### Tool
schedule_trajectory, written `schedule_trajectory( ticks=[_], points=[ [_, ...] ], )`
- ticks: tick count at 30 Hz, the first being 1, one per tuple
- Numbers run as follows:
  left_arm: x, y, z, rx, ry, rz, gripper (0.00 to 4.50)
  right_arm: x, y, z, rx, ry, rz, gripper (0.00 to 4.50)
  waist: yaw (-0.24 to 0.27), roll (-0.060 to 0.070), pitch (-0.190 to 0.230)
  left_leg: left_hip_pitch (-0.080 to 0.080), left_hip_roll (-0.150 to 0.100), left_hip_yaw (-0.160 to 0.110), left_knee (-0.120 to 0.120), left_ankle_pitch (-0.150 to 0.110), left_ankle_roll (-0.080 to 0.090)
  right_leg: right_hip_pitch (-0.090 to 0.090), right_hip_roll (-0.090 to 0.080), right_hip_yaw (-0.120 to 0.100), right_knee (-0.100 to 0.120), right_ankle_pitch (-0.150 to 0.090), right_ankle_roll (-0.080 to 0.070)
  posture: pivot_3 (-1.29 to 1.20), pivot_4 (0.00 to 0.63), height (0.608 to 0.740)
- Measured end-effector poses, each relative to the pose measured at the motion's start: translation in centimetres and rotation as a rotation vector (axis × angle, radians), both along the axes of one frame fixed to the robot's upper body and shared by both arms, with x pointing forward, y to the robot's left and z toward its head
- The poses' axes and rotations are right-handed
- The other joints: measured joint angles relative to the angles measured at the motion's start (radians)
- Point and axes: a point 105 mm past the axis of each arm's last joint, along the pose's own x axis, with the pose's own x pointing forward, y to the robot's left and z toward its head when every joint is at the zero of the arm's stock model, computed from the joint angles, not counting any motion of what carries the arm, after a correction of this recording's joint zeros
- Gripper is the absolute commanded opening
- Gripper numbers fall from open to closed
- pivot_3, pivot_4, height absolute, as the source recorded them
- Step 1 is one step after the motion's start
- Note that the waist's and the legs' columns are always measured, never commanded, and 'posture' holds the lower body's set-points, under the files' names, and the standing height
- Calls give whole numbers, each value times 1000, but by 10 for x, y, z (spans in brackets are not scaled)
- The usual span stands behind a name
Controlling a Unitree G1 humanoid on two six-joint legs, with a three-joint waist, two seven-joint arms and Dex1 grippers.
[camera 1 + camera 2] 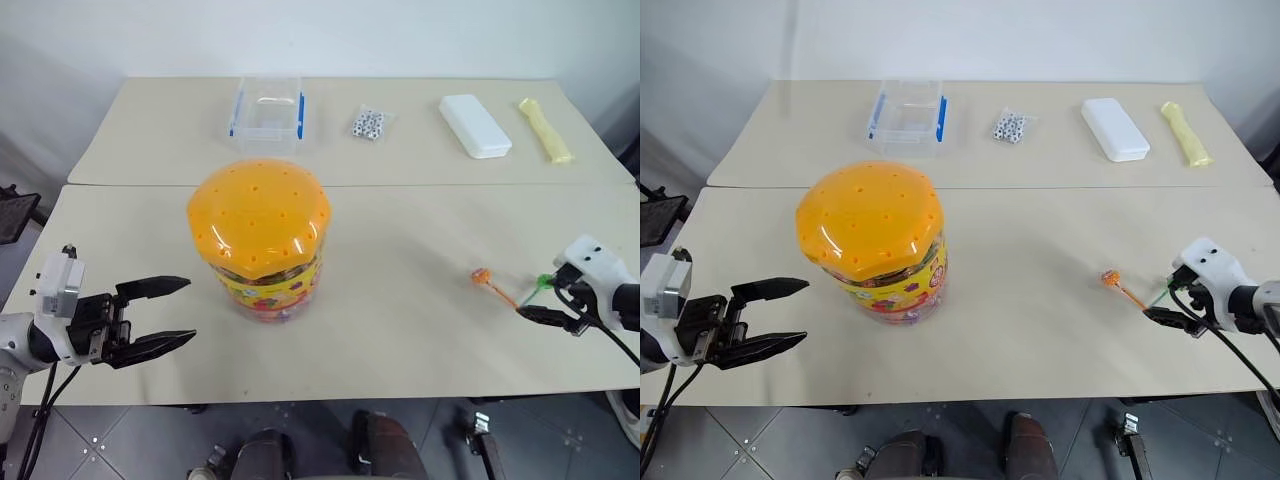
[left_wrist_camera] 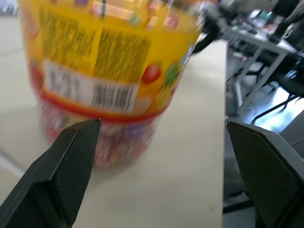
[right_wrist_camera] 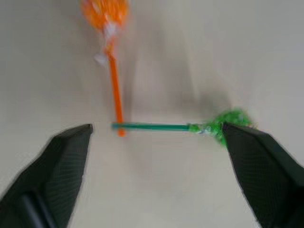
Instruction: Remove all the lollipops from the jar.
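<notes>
Orange-stick lollipop point(image 3: 108, 42) and green-stick lollipop point(image 3: 190, 126) are lying on the beige table point(image 1: 400, 300) near the tips of the spread-apart right gripper point(image 3: 156, 128) fingers. The left gripper point(image 1: 165, 315), jaws apart, is hovering beside the lidded clear plastic jar point(image 1: 262, 240), which is holding colourful sweets.

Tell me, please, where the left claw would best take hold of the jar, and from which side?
Probably the clear wall of the jar beneath its wider domed orange lid, coming level from the robot's left, where the left claw already stands open facing it. The jar stands upright.
</notes>
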Motion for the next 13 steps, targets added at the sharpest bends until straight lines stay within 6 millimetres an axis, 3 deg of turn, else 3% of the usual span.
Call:
schedule_trajectory(
  ticks=[3, 5, 7, 9, 11, 13],
  points=[
    [6, 9, -7, 72, -50, 66, 4500, -14, 40, 30, 231, -160, 281, 4468, 0, 0, 0, 2, 0, 0, 0, 0, 0, 1, 1, 0, 0, 0, 0, 0, 150, 740],
    [13, 15, -13, 105, -72, 135, 4500, -25, 60, 35, 326, -187, 405, 4468, 0, 0, 0, 2, 0, 0, 0, 0, 0, 2, 0, 0, 1, 0, 0, 0, 150, 740],
    [22, 19, -18, 86, -105, 254, 4500, -36, 92, 24, 408, -219, 536, 4468, 1, -3, -2, 3, 1, -1, 0, 0, 0, 3, 0, 0, 2, 0, 0, 0, 150, 740],
    [26, 15, -25, 52, -118, 329, 4500, -49, 133, 0, 491, -197, 697, 4468, 0, -5, -2, 3, 1, -1, 1, -1, -1, 2, -1, 0, 4, 0, 0, 0, 150, 740],
    [26, 15, -30, 69, -127, 369, 4500, -55, 150, -18, 476, -165, 777, 4468, 1, -5, -2, 3, -1, 0, 1, -1, 0, 2, -2, 0, 4, 0, 1, 0, 150, 740],
    [27, 18, -33, 98, -152, 423, 4500, -56, 152, -27, 418, -182, 816, 4468, 5, -5, -2, 4, -1, 0, 2, -1, 1, 3, -2, 0, 4, 0, 1, 0, 150, 740]
  ],
)
